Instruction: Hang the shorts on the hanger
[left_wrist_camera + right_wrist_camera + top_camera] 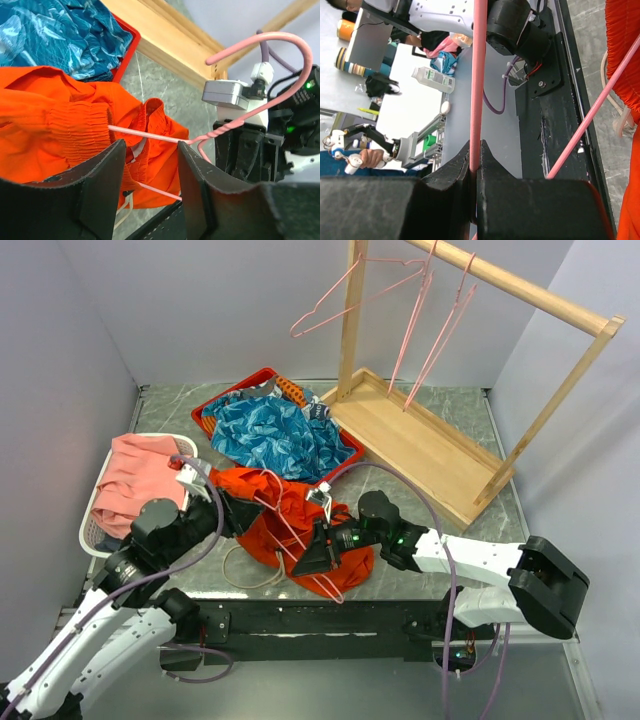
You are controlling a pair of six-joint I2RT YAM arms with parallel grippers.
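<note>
Clearly, the right gripper (475, 167) pinches the thin pink wire hanger (479, 75); at its eleven o'clock, the left gripper (150, 155) stands spread beside the bright orange-red fabric shorts (55, 135).

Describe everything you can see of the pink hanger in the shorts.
The hanger is thin pink wire, triangular, with a twisted neck and curved hook. It lies tilted across the orange shorts, one arm running into their elastic waistband, the hook clear of the fabric. The right gripper is shut on one straight run of wire. The left gripper is open, its fingers either side of the arm, not pinching it.
</note>
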